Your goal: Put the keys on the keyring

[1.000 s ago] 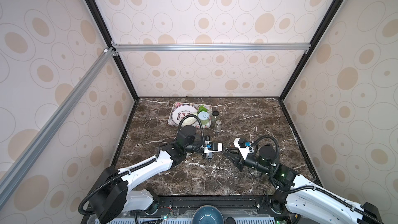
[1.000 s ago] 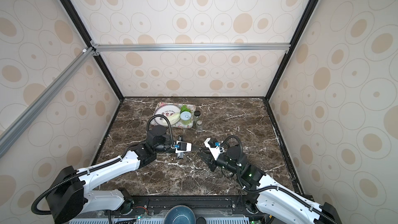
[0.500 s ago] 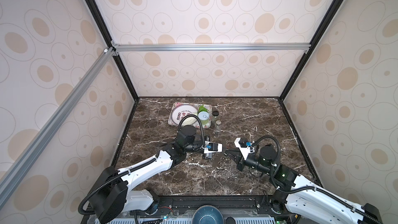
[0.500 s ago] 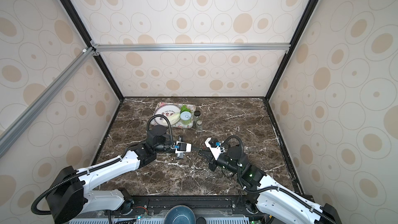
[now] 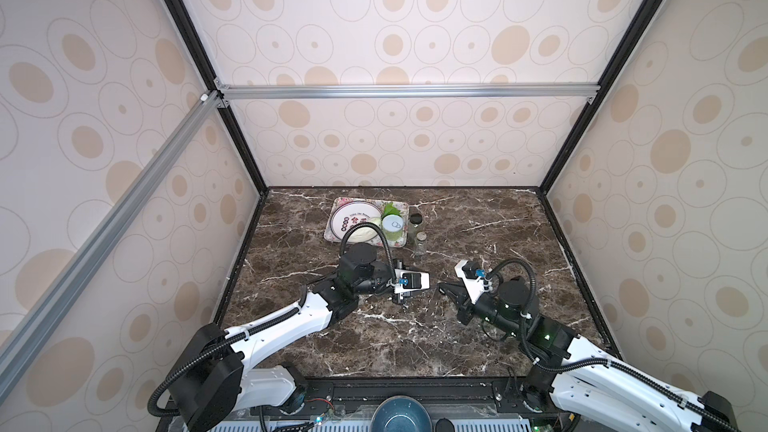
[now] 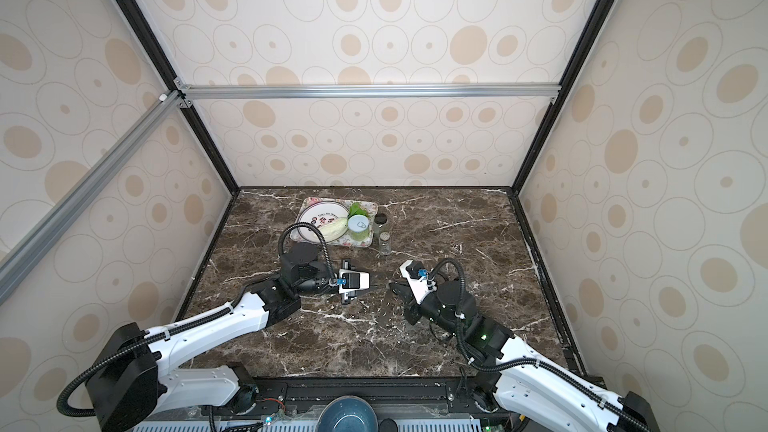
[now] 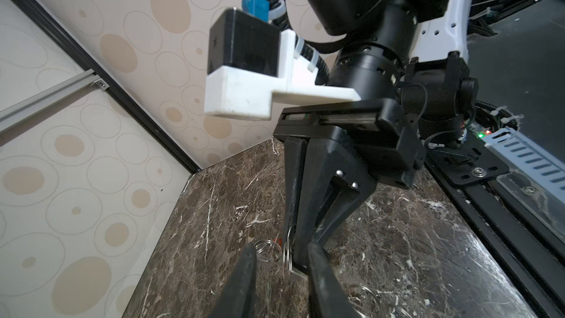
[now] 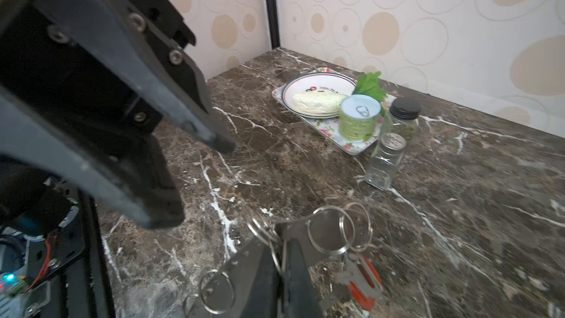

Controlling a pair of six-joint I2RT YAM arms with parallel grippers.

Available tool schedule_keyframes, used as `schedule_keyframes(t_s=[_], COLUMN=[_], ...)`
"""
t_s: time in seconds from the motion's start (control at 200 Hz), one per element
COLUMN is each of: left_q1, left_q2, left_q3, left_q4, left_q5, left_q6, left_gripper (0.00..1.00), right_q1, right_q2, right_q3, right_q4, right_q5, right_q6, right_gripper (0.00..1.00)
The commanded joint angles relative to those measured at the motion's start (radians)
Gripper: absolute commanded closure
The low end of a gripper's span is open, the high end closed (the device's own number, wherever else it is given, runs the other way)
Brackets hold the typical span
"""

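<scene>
The right gripper (image 7: 298, 258) seems clamped on the rim of the light, stiff, slippery keyring (image 8: 348, 230); the left gripper (image 7: 281, 255) gapes empty.

Keyring (image 8: 330, 230): linked silver split rings, one strand nipped in right gripper (image 8: 278, 273); I count several loops, overlapping, tilted; flat grey key (image 8: 295, 235) lying across largest loop; red-orange key (image 8: 365, 286) hanging beside it, grey metal end; whole bunch seen against marble tabletop (image 8: 305, 163), contact unclear to me; too small to resolve in both top views.
</scene>
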Motion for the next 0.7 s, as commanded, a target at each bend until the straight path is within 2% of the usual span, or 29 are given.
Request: schedule_keyframes(t_s=[0.0,0.115,0.36,0.695], left_q1=[-0.010,-0.009,-0.011,-0.012], left_q2=[-0.021,-0.017,0.014,-0.010], left_q3=[-0.004,-0.006,0.042,0.023], left_q4=[0.040,0.045,-0.064,-0.091], left_q5=[-0.061,-0.092,-0.140,-0.150], left_q6=[-0.003,-0.005,0.039,0.070], left_gripper=[0.69,0.68,0.68,0.69], right_q1=[0.003,0.002,0.003,0.002], right_q2=[0.010,0.041,0.061,0.054], right_q3=[0.056,0.086,0.096,0.083], right_q4=[-0.032,-0.075,-0.094,-0.089], right_q5=[0.096,0.114,0.119,0.129], right_q6=[0.009,0.002,-0.007,-0.016], right_gripper=[1.00,1.00,1.00,1.00])
